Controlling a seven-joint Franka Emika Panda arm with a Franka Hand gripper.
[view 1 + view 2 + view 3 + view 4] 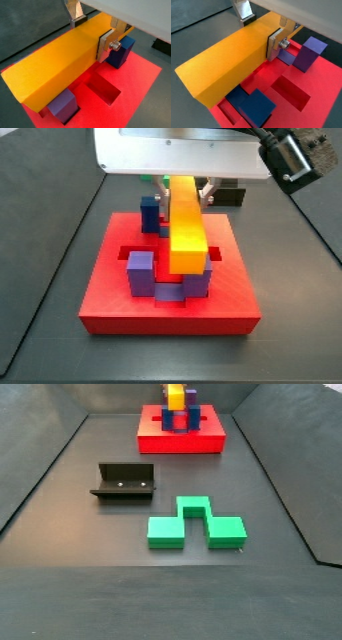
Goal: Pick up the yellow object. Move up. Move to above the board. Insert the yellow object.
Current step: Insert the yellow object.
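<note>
The yellow object [57, 65] is a long orange-yellow bar, and my gripper [90, 34] is shut on it across its width near its middle. One silver finger [103, 46] presses its side, and the same grip shows on the yellow object [228, 62] with the gripper [260, 32]. In a side view the bar [186, 223] lies lengthwise over the red board [167, 313], above the blue-purple posts [140, 276]. It does not touch the board. The board [181, 439] stands at the far end of the floor.
Square recesses [103, 90] open in the board beside a purple post [308, 52]. A green notched block [194, 526] and the dark fixture [124, 481] sit on the grey floor nearer the front. A dark block [230, 196] lies behind the board.
</note>
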